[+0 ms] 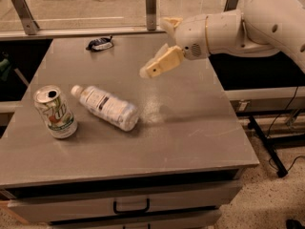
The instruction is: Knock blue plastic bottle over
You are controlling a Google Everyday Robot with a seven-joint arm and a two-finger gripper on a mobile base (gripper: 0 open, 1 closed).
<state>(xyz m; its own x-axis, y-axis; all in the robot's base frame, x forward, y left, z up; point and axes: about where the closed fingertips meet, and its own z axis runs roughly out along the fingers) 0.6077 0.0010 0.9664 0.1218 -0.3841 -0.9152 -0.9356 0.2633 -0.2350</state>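
The blue plastic bottle (106, 108) lies on its side on the grey table (190, 128), left of centre, white cap pointing back-left toward the can. It is clear with a white-and-dark label. My gripper (154, 47) hangs above the table's back middle, to the upper right of the bottle and apart from it. Its two cream fingers (161, 64) are spread apart and hold nothing. The white arm (248, 25) reaches in from the right.
A silver-green soda can (55, 112) stands upright just left of the bottle's cap. A small dark packet (100, 43) lies at the table's back left. A glass rail (95, 25) runs behind the table. Drawers (131, 205) sit below its front edge.
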